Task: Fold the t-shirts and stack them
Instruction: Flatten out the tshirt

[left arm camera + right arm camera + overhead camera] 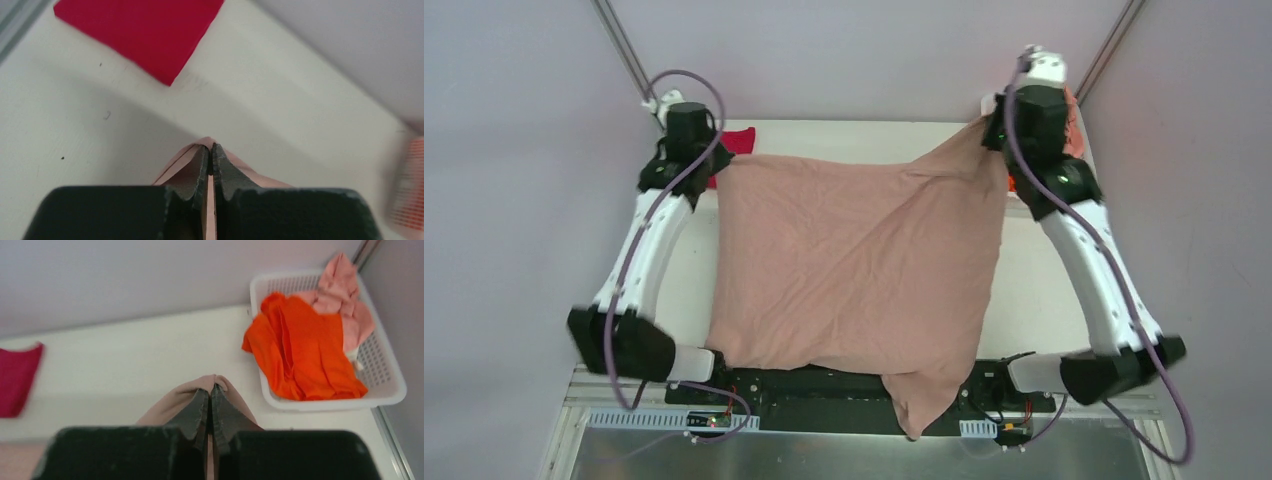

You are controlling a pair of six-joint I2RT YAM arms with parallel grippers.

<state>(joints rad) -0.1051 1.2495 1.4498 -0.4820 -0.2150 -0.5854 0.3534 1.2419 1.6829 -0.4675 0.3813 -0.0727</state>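
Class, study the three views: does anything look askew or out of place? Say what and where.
The beige shirt hangs crooked, one end drooping past the near edge of the table. The orange shirt spills over the rim of the basket.

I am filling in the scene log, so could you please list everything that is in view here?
beige tee: 1, dusty pink-beige, spread over the table, far corners lifted, one near corner hanging over the near edge
red tee: 1, crimson, folded flat, far left of the table
orange tee: 1, bright orange, in the basket, spilling over its rim
pink tee: 1, pale pink, in the basket behind the orange tee
basket: 1, white lattice, far right of the table
table: 1, white
arms: 2, white and black, one along each side of the table
left hand: 1, black, shut on the beige tee's far left corner
right hand: 1, black, shut on its far right corner
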